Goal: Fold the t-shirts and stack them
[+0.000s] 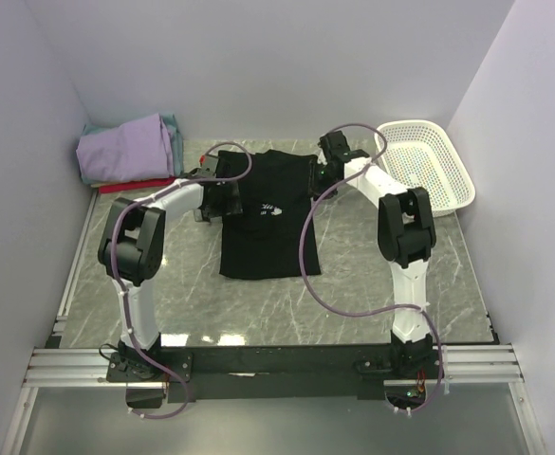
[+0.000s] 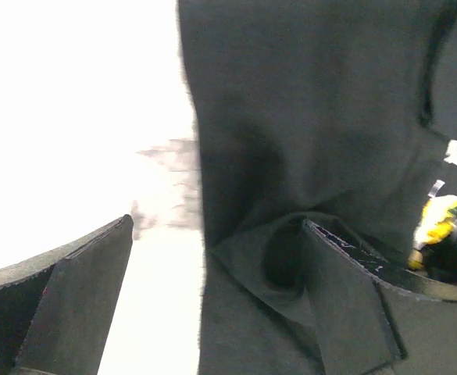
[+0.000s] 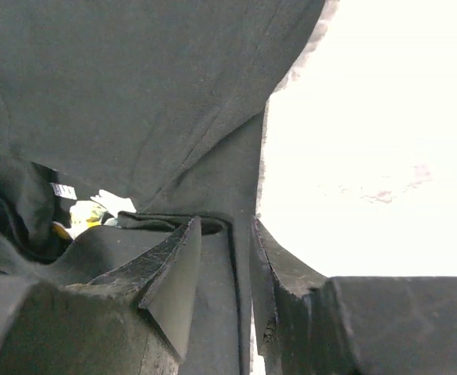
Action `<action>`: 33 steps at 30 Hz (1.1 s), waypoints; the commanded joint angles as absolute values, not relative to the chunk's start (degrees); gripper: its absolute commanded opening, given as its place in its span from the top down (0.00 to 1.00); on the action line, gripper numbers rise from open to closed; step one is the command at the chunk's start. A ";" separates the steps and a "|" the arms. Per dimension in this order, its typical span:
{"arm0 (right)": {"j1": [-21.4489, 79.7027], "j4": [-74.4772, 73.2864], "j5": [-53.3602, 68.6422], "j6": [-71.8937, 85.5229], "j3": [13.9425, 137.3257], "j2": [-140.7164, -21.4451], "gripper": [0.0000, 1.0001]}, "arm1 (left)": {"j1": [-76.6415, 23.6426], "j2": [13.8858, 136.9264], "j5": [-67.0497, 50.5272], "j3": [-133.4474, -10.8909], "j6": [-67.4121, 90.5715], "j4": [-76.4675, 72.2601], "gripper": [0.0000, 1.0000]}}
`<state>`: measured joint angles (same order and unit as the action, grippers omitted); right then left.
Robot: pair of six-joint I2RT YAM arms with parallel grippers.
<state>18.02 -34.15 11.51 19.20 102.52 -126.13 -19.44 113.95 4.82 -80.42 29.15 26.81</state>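
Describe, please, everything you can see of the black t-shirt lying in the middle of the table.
The black t-shirt is soft, matte cloth with a small pale print on its chest. It lies spread and mostly flat on the grey marbled table, hem toward the arms, its far part slightly rumpled. The left gripper stands open astride its left edge, one finger resting against a puckered fold. The right gripper is partly open over its right edge.

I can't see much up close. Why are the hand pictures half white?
Left wrist view: the table beside the black t-shirt is washed out to pure white, its marble blurred. Right wrist view: the same white glare right of the shirt. Top view: evenly lit, sharp, the marble veins show.
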 commanded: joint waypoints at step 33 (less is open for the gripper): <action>20.92 -26.98 21.53 19.86 86.49 -111.53 0.61 | -19.69 108.98 -11.78 -76.64 28.83 16.52 0.65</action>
<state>20.75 -28.34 21.15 20.08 86.96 -113.91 -19.53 107.77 -10.92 -75.70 29.74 18.79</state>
